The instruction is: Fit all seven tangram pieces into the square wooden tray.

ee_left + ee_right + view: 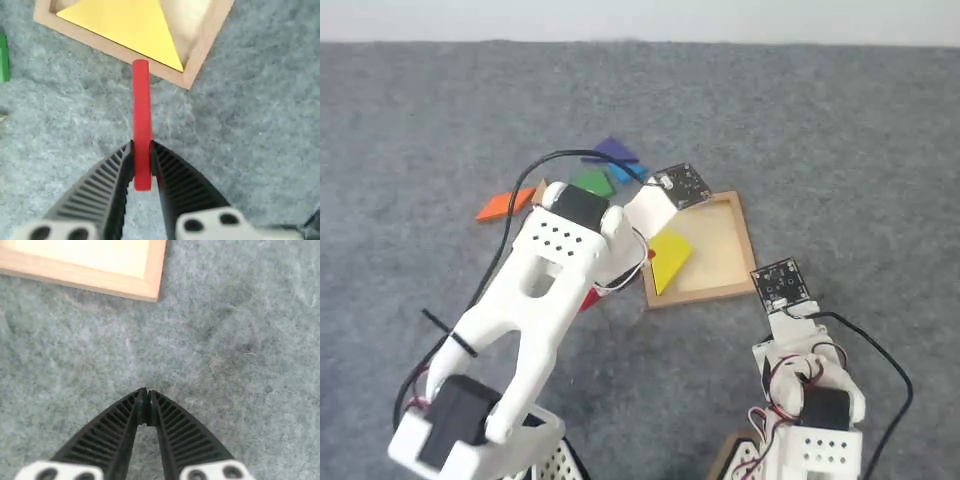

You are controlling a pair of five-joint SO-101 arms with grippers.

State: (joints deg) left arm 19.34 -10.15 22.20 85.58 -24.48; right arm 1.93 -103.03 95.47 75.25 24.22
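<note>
The left gripper [141, 150] pinches one red piece [141, 110], stood on its edge, just outside the tray [210, 37]. One yellow piece [130, 25] lies inside the tray. The right gripper [146, 395] is closed on nothing, near the tray. Five more lie beside the tray: one orange piece [505, 204], one green piece [592, 184], one blue piece [621, 176], one purple piece [615, 150], one wood-coloured piece.

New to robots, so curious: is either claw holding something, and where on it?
The left gripper pinches the red piece by its flat faces, near one end. The right gripper holds nothing.

Yellow triangle [670, 258] lies in wooden tray [705, 293]; red piece [141, 120] clamped edge-on.
</note>
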